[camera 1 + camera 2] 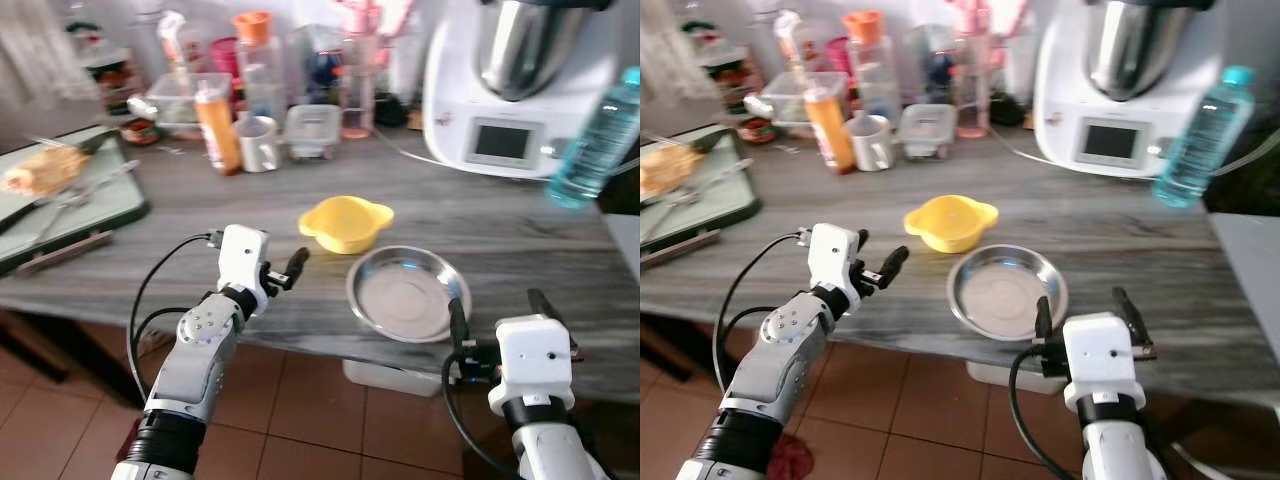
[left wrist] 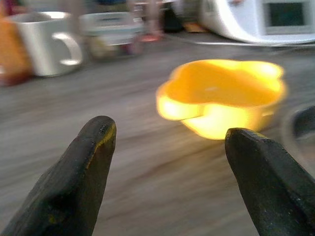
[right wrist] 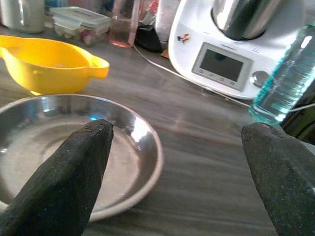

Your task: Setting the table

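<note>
On the grey wooden counter (image 1: 480,225) stands a yellow bowl (image 1: 346,222) with two small handles, and just beside it, at about 4 o'clock from it, lies a round steel plate (image 1: 408,293), very near the front edge of the counter. The bowl and the plate are almost touching; I cannot tell if they really touch.

The left gripper (image 1: 283,275) is low over the counter's front edge, at about 8 o'clock from the bowl and near it, pointing towards it. In the left wrist view its two black fingers (image 2: 81,172) are wide apart and hold nothing; the bowl is seen between them, farther away.

The right gripper (image 1: 500,310) is at the front edge of the counter, at about 4 o'clock from the plate. Its fingers (image 3: 64,177) are also spread wide and are empty, and the rim of the plate lies just ahead of one of them.

At the back of the counter are a white kitchen machine (image 1: 510,90) at 1 o'clock from the bowl, a metal mug (image 1: 259,143) and an orange bottle (image 1: 217,125) at 11 o'clock. A tilted blue water bottle (image 1: 600,135) is at the right side, and a tray (image 1: 70,200) with food is far at 9 o'clock.
</note>
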`<state>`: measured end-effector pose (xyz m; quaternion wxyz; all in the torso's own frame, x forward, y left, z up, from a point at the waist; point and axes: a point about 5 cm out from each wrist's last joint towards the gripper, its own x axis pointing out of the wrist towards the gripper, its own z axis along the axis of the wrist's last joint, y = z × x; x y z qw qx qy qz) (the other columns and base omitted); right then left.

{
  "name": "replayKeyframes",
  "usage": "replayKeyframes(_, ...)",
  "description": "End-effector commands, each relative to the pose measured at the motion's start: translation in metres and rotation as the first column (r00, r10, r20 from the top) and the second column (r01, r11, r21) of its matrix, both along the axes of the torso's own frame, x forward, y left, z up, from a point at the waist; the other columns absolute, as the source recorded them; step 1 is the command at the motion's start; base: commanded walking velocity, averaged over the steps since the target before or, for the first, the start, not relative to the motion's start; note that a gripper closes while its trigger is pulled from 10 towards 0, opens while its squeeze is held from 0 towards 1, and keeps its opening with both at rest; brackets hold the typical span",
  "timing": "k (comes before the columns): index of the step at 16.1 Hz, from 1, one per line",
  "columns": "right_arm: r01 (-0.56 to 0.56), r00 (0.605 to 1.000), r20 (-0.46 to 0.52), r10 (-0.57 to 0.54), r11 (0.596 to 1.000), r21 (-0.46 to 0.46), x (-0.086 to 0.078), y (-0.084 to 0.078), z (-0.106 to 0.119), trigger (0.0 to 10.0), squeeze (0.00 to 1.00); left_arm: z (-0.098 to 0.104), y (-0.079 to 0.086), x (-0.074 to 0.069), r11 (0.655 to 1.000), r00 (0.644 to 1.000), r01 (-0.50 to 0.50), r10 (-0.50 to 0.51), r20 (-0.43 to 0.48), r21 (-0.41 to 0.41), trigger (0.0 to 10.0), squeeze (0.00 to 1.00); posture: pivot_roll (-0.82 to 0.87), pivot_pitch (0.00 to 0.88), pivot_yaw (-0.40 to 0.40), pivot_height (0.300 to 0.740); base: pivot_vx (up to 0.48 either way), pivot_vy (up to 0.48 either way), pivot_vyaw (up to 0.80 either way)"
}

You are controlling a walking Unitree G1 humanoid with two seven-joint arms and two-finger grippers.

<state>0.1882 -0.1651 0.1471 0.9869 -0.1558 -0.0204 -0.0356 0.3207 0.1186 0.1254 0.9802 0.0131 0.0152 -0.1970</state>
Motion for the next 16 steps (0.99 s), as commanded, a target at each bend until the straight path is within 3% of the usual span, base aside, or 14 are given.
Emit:
replayKeyframes(1,-0.002,1.0,0.026,0.002,1.0,0.007,-0.002,0.001,0.007,10.0,0.0,-0.004,0.007,-0.001,0.999,0.999,-0.036,0.036,-0.002,0.02,10.0,0.0,-0.05,0.068,0.075,0.74,0.0,0.0,0.0)
replayKeyframes(3,0.129,0.989,0.08,-0.128,0.992,-0.012,-0.002,-0.012,0.015,10.0,0.0,-0.003,0.021,-0.003,0.994,0.995,-0.104,0.103,0.018,0.033,10.0,0.0,-0.03,0.072,0.047,0.74,0.0,0.0,0.0)
replayKeyframes(7,0.277,0.959,0.055,-0.277,0.961,0.021,-0.01,-0.027,0.006,10.0,0.0,-0.01,0.026,-0.016,0.997,0.998,-0.058,0.057,0.021,0.05,10.0,0.0,-0.03,0.073,0.04,0.74,0.0,0.0,0.0)
replayKeyframes(12,0.264,0.964,0.039,-0.264,0.964,0.014,-0.009,-0.026,0.002,10.0,0.0,-0.01,0.019,-0.011,0.999,1.0,-0.018,0.018,0.007,0.035,10.0,0.0,-0.03,0.07,0.046,0.74,0.0,0.0,0.0)
replayKeyframes(16,0.264,0.963,0.051,-0.264,0.965,0.007,-0.007,-0.029,0.004,10.0,0.0,-0.014,0.021,-0.015,0.998,0.999,-0.033,0.033,-0.005,0.054,10.0,0.0,-0.04,0.07,0.044,0.74,0.0,0.0,0.0)
